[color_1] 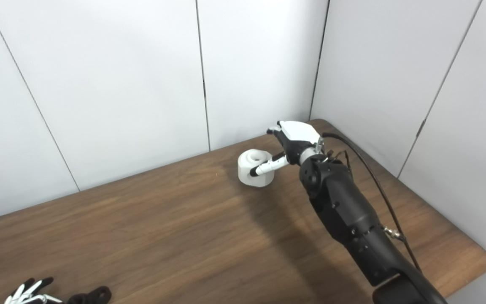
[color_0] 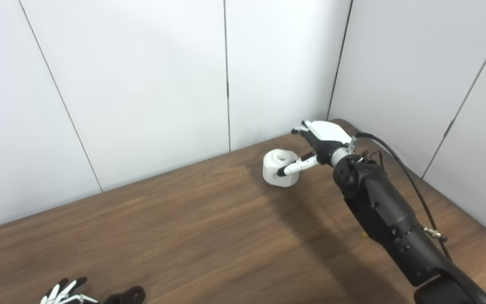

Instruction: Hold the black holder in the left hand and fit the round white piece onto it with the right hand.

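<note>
Reaching for pickup | right hand (color_0: 325, 141) spread, thumb against round white piece (color_0: 280, 168) | left hand (color_0: 63, 293) splayed beside black holder (color_0: 127, 295), ungrasped, awaiting grip.

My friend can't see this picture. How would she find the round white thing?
Look to the far right corner of the brown wooden table, near the white walls. The round white piece sits there on the wood, a chunky ring with a hole on top, right beside the right hand.
</note>
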Robot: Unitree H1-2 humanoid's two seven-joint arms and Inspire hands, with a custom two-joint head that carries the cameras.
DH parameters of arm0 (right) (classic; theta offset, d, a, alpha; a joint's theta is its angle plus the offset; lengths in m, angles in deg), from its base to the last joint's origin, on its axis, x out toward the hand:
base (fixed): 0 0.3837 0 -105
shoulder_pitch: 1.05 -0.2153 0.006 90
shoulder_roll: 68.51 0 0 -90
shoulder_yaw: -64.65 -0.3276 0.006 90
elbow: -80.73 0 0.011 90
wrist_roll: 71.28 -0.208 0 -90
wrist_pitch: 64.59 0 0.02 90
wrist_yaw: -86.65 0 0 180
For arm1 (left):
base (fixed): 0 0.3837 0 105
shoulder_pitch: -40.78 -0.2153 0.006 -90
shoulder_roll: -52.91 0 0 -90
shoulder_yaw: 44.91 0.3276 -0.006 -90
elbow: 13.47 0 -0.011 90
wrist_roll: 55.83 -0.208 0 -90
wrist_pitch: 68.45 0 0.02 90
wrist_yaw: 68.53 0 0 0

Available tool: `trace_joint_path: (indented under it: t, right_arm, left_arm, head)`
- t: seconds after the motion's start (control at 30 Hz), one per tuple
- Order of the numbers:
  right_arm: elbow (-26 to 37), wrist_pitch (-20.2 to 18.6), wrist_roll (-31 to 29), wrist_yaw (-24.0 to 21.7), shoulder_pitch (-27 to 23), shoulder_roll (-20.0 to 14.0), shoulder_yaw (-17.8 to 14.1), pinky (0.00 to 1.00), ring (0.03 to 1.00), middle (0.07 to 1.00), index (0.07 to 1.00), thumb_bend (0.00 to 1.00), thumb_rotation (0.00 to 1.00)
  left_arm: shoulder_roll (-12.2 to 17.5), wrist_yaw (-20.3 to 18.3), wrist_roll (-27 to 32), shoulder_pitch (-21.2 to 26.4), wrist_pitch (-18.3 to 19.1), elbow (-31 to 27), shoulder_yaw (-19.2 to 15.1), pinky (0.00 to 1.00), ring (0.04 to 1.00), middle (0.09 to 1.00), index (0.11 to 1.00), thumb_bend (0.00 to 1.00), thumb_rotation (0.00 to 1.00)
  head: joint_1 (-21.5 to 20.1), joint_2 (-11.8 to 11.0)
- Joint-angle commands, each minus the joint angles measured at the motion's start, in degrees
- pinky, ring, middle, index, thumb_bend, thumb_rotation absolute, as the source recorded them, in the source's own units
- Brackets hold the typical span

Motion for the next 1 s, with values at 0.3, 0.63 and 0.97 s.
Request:
trace_joint_path:
  t: [0.3, 0.63, 0.97]
  right_arm:
    - [-0.5, -0.1, -0.7, -1.3, -3.2, 0.7, -0.7, 0.98, 1.0, 1.0, 0.913, 1.0, 0.63]
    - [-1.4, -0.1, -1.9, -1.2, -3.0, 1.3, 0.5, 0.97, 1.0, 1.0, 0.968, 1.0, 0.63]
    - [-1.4, -0.1, -1.0, -1.0, -2.8, 1.9, 1.0, 0.95, 1.0, 1.0, 0.95, 1.0, 0.62]
  left_arm:
    - [0.6, 0.4, -0.5, 0.1, 0.8, -0.4, -0.7, 1.0, 0.983, 0.886, 0.481, 0.52, 0.04]
    - [0.7, -0.8, -0.8, -0.4, 2.6, -2.2, -0.6, 1.0, 0.991, 0.892, 0.481, 0.52, 0.04]
    - [0.9, -1.3, -0.7, -0.6, 3.5, -3.0, -0.5, 1.0, 0.994, 0.895, 0.482, 0.52, 0.04]
  head:
    - [0.3, 0.5]
    - [0.5, 0.9]
    - [0.6, 1.0]
